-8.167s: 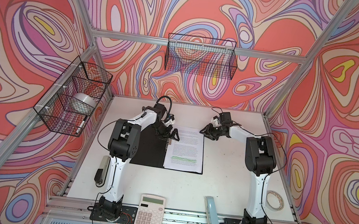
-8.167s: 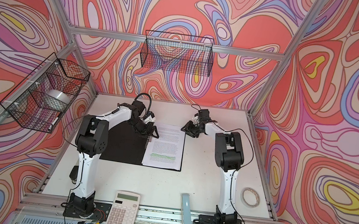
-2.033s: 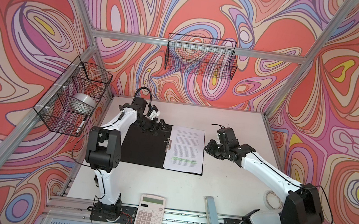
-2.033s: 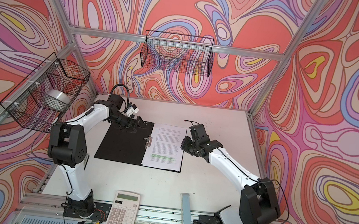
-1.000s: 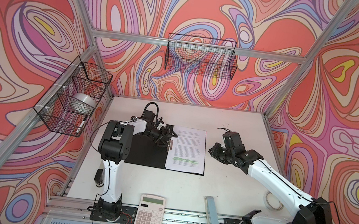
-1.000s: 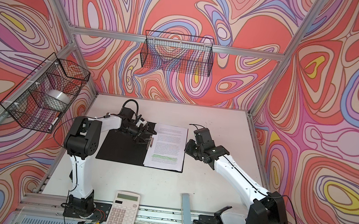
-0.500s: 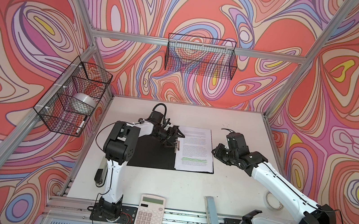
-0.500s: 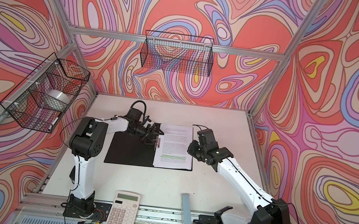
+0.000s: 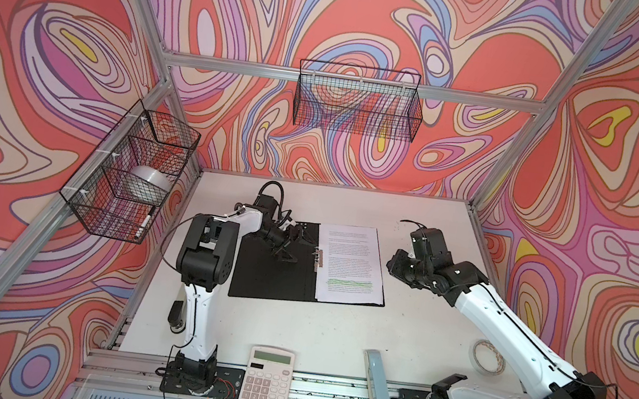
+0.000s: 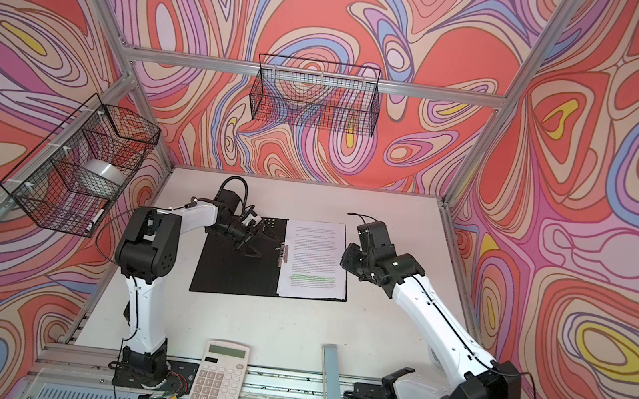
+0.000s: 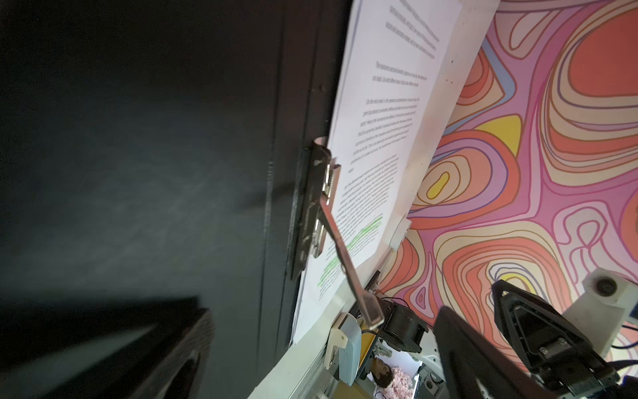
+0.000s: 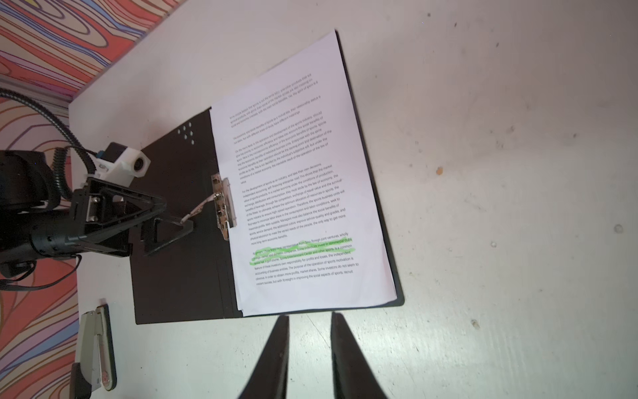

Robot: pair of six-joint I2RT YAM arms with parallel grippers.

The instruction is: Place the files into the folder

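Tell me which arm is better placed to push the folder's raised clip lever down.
Left, likely. The left gripper hovers over the open folder with jaws wide, right at the raised clip lever. The right gripper hangs beyond the files, the page between it and that lever.

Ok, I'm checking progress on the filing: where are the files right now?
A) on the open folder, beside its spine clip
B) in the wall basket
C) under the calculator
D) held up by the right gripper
A: the files lie flat on the black inside of the open folder, beside its metal clip; the right gripper holds nothing.
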